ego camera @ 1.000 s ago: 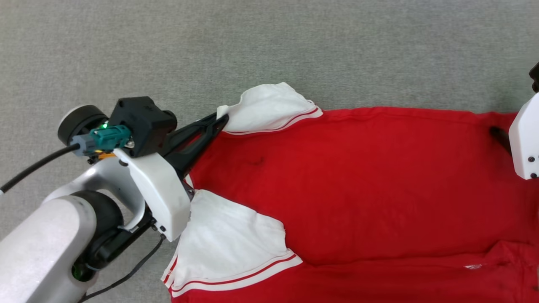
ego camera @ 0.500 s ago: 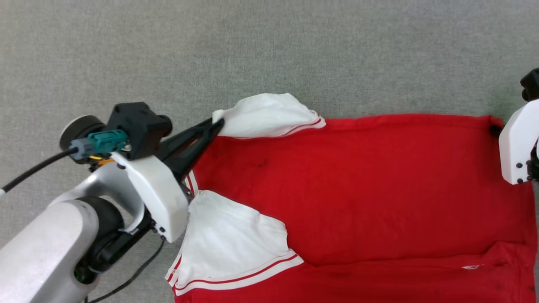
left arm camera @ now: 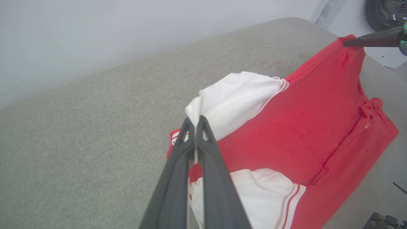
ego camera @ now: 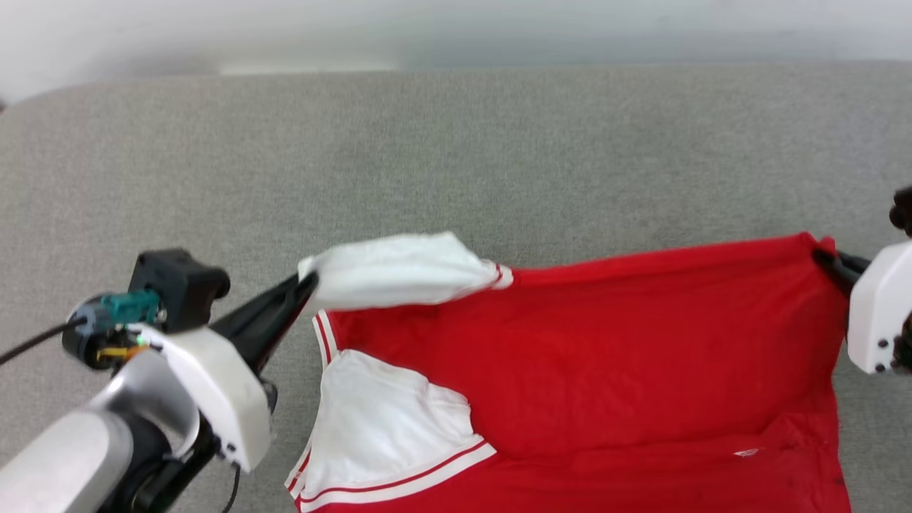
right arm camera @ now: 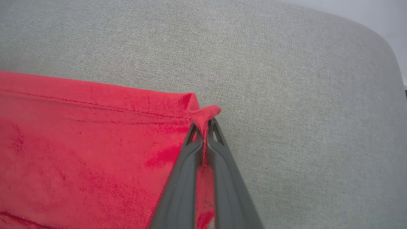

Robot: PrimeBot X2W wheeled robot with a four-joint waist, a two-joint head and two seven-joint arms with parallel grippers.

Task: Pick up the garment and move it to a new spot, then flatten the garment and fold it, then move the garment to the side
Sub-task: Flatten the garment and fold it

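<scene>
Left pincer (left arm camera: pixel 194 122): fingers pressed together on the tip of the far white sleeve (ego camera: pixel 399 274); grip unchanged over the last second.
Right pincer (right arm camera: pixel 205 122): clamped on the bunched red hem corner (right arm camera: pixel 203 113). A second ago I had it wide open, so this hold is new.
Garment (ego camera: pixel 605 342): far edge raised and drawn nearly straight between both pincers. The near part, with the other sleeve (ego camera: pixel 385 410), lies on the grey padded surface (ego camera: pixel 456 164).
Just changed: far edge is off the surface. The head camera tilted up too; pale wall (ego camera: pixel 456 28) now in view.
Meaning: my judgement is that both far corners are secured, so I can carry that edge over.
Risk: the sleeve-tip hold looks thin and may slip.
</scene>
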